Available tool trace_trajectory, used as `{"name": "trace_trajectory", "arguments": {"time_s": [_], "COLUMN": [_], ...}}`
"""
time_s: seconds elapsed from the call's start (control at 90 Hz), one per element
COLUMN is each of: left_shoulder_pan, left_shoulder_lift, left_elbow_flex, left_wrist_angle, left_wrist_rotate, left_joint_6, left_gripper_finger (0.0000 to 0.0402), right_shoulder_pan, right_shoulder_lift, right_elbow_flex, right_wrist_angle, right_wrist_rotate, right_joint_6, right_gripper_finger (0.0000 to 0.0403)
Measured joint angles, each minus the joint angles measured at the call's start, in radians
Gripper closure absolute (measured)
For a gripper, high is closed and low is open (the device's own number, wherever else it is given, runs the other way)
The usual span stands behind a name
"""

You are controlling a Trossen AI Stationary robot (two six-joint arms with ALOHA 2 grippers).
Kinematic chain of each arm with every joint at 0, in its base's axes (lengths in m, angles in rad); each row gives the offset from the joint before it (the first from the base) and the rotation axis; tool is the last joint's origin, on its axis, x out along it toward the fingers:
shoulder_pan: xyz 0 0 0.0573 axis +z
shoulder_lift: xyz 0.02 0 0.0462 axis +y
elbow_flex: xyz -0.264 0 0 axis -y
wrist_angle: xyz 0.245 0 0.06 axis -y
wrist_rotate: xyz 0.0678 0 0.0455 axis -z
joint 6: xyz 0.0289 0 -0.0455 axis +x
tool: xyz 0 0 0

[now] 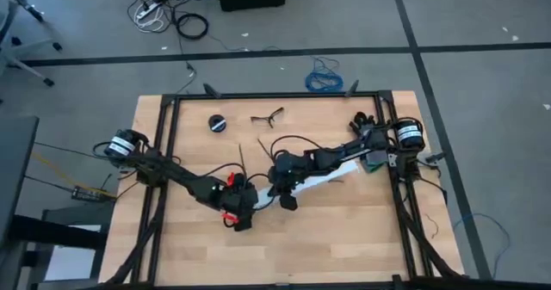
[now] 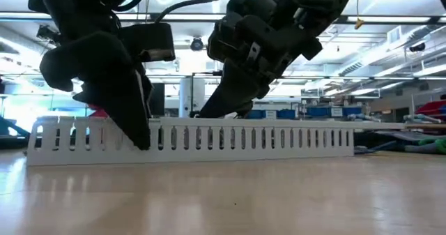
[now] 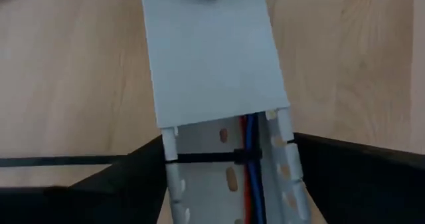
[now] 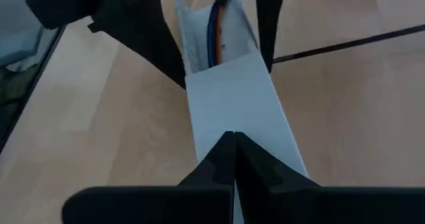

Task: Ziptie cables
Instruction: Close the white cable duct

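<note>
The cables [image 3: 250, 159] lie inside the white slotted channel [image 2: 209, 141], which sits on the counter [image 1: 344, 230] near its middle. Only blue, orange-red and black strands show, running along the channel's floor and crossed by a thin black zip tie [image 3: 199, 158] at the open end; the rest is hidden under the channel's flat cover [image 3: 211, 51]. The wires look thin, light and limp, so they would probably sag and slip apart if lifted by one strand. Gathering them as a bunch close to the tie seems the safer hold. The channel looks stiff and light, likely to slide on the wood unless it is pinned down. The left gripper [image 3: 229, 184] reaches down steeply over the channel's uncovered end, its fingers [image 3: 126, 177] spread wide on either side of the channel walls. The right gripper [image 4: 234, 159] leans in low from the channel's opposite end and rests on the cover, its fingers [image 4: 212, 164] pressed together on top of it.
</note>
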Motion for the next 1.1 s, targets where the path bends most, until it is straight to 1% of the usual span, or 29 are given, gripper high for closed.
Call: {"name": "trace_trajectory", "arguments": {"time_s": [0.089, 0.289, 0.444, 0.567, 0.689, 0.833, 0.911, 1.1], "left_shoulder_pan": [0.000, -0.001, -0.001, -0.001, -0.001, -0.001, -0.001, -0.002], "left_shoulder_lift": [0.000, -0.002, -0.002, -0.002, -0.002, -0.002, -0.002, -0.002], "left_elbow_flex": [0.000, 0.001, 0.002, 0.002, 0.001, 0.001, 0.002, 0.001], "left_wrist_angle": [-0.001, -0.004, -0.004, -0.003, 0.002, 0.003, 0.002, -0.005], "left_wrist_rotate": [0.000, 0.000, -0.004, -0.005, -0.005, -0.007, -0.008, -0.008], "left_joint_6": [0.000, 0.000, 0.000, -0.003, -0.003, -0.006, -0.006, -0.003], "left_gripper_finger": [0.0125, 0.0151, 0.0157, 0.0158, 0.0158, 0.0158, 0.0158, 0.0158], "right_shoulder_pan": [0.000, 0.022, 0.046, 0.055, 0.054, 0.037, 0.033, 0.030], "right_shoulder_lift": [-0.012, -0.087, -0.102, -0.082, -0.065, -0.048, -0.022, 0.053], "right_elbow_flex": [-0.002, -0.004, -0.003, -0.002, 0.000, -0.001, 0.001, 0.004], "right_wrist_angle": [0.012, 0.002, -0.025, -0.020, -0.007, -0.012, 0.016, 0.113], "right_wrist_rotate": [-0.007, -0.013, -0.026, -0.022, 0.030, 0.031, 0.025, -0.047], "right_joint_6": [0.000, -0.007, -0.008, -0.009, -0.032, -0.046, -0.045, -0.017], "right_gripper_finger": [0.0403, 0.0403, 0.0403, 0.0403, 0.0403, 0.0403, 0.0403, 0.0403]}}
